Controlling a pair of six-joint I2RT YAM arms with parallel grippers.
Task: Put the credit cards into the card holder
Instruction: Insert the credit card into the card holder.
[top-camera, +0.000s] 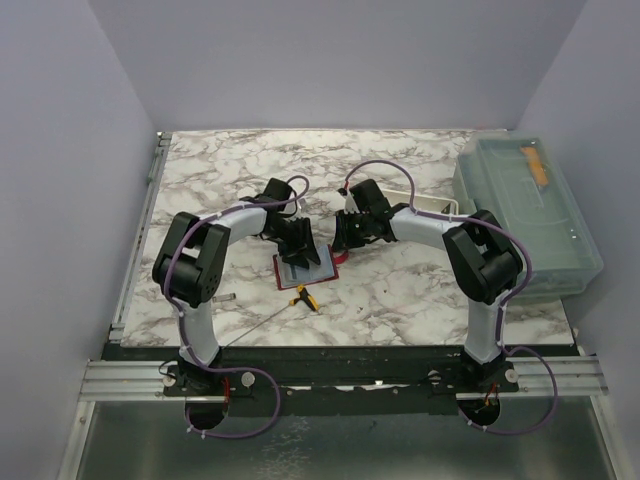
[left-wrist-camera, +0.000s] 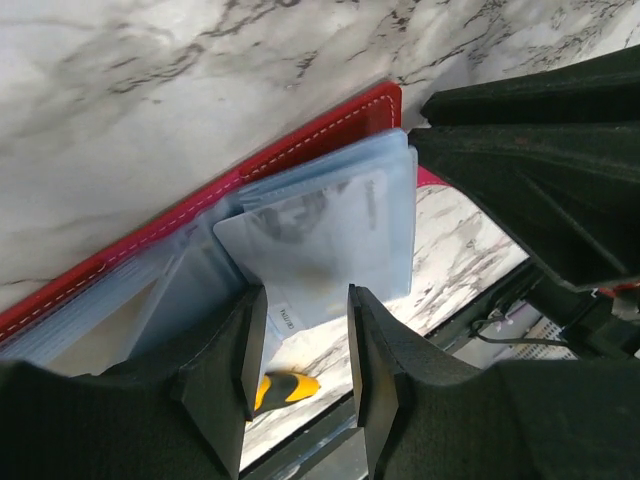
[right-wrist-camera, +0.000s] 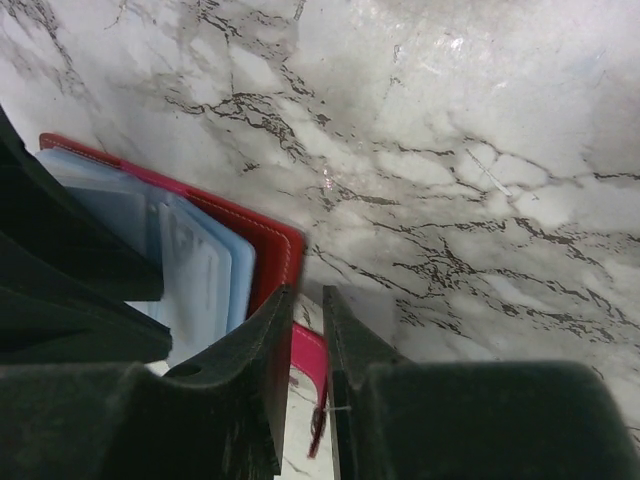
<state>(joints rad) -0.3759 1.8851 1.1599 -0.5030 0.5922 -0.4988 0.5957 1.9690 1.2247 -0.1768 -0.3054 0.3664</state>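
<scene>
While the wallet (top-camera: 305, 268) lies open on the table (top-camera: 420, 290), the left gripper (left-wrist-camera: 305, 305), half open, straddles a pale card (left-wrist-camera: 330, 240) in its lining; the right gripper (right-wrist-camera: 308, 297), nearly closed, has its red strap loose between its fingers.

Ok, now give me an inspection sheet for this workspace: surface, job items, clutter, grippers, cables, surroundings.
Surface: marble tabletop, no spills seen.
Job's things: red card holder lies open; a pale card sits partly in its lining; no other card seen.
Clutter: yellow-handled tool near the holder; white tray; clear lidded bin at the right edge.
Grippers: left gripper open over the card; right gripper slightly open around the card holder's red strap.
Cables: purple cables run along both arms and loop by the bases.
Surroundings: plain pale walls; metal rails around the table.
</scene>
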